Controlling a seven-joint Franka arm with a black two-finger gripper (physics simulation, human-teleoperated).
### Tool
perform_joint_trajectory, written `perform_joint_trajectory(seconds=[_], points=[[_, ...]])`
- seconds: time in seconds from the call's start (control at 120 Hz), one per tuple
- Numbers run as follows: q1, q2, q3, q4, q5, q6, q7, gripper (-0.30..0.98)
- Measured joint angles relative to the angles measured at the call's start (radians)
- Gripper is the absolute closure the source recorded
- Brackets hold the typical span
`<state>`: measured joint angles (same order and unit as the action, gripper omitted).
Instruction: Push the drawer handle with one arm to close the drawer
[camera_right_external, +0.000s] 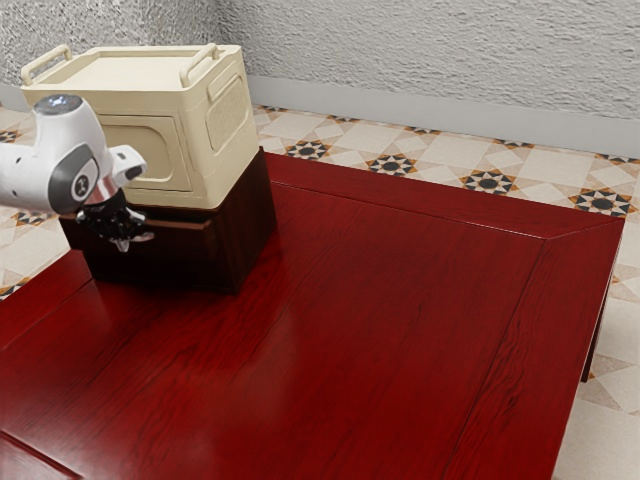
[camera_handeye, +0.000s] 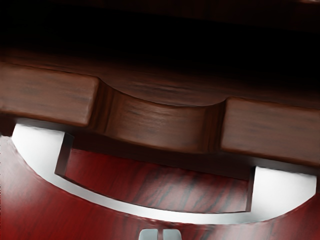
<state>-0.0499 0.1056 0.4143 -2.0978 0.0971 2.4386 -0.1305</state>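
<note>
At the exterior view's left, my gripper (camera_right_external: 124, 242) is low in front of the dark wooden drawer unit (camera_right_external: 250, 232). The drawer front (camera_right_external: 185, 240) stands out from the unit. From the wrist view, the drawer front (camera_handeye: 155, 122) has a curved notch in its top edge, with a dark open gap behind it. A curved silver handle (camera_handeye: 282, 192) juts from that front. My gripper (camera_handeye: 160, 234) has its two fingertips together just outside the handle's bow, nothing held between them. Whether they touch the handle, I cannot tell.
A cream storage box (camera_right_external: 150, 75) with two raised handles rests on top of the drawer unit. Both stand on a glossy red wooden table (camera_right_external: 390, 320). Behind the table are a patterned tile floor (camera_right_external: 430, 165) and a rough grey wall (camera_right_external: 450, 60).
</note>
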Motion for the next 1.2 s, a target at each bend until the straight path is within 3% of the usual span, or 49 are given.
perform_joint_trajectory(seconds=[0.958,1.025,1.125,1.2], points=[[0.018,0.076,-0.017,0.067,-0.018,0.091,0.094,0.79],[-0.008,-0.026,-0.015,0.004,-0.025,0.072,0.098,0.68],[-0.133,-0.329,-0.002,-0.09,-0.027,-0.096,0.08,0.45],[-0.212,-0.449,-0.05,0.022,-0.026,-0.287,0.067,0.32]])
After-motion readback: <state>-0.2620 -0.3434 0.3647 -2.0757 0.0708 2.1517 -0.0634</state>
